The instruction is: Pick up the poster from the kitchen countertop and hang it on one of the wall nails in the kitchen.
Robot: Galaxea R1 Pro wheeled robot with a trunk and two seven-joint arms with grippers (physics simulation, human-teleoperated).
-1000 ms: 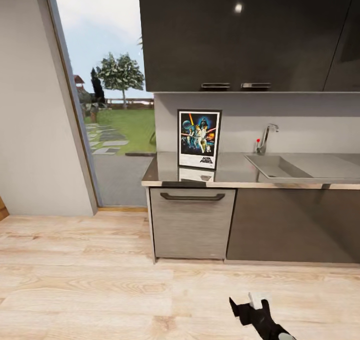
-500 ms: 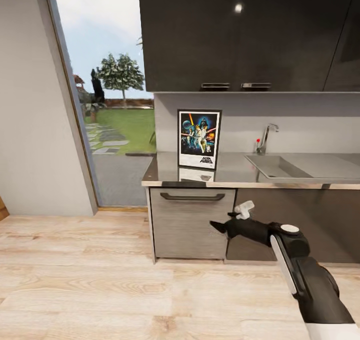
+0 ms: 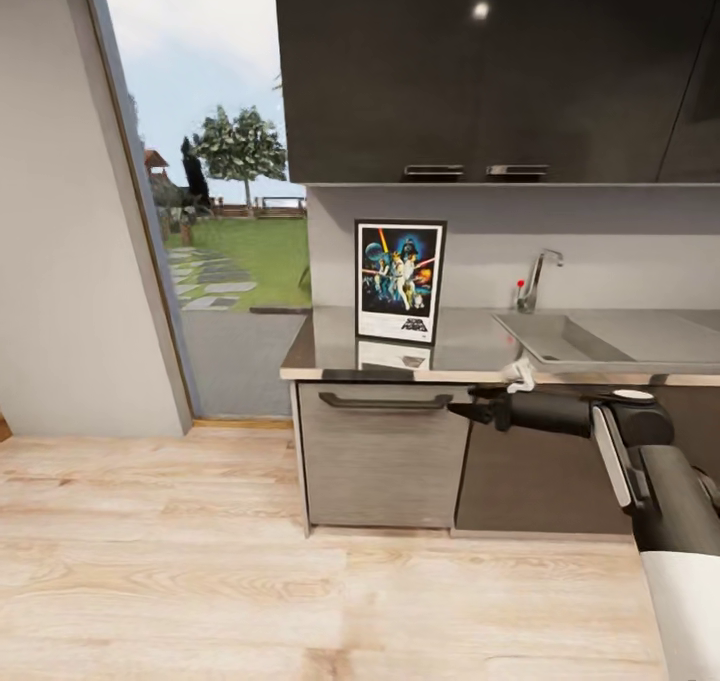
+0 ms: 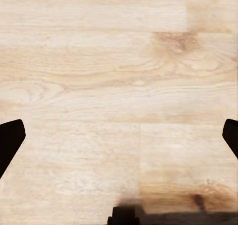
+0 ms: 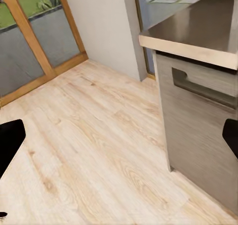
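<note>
**Reaching for the poster, not there yet**

While the poster (image 3: 399,281) stands upright on the counter (image 3: 470,346), leaning at the grey backsplash left of the sink (image 3: 560,339), the right tool (image 3: 468,410) is stretched out in front of the drawer handle (image 3: 384,400), just below the counter edge and well short of the frame. Fingers look spread apart, nothing in them. Left tool (image 4: 119,136) points at the wood floor (image 4: 119,61), also released. So I'd call this the approach step. Next move needs the arm lifted over the edge and lined up on the frame's side. No wall nail spotted.
</note>
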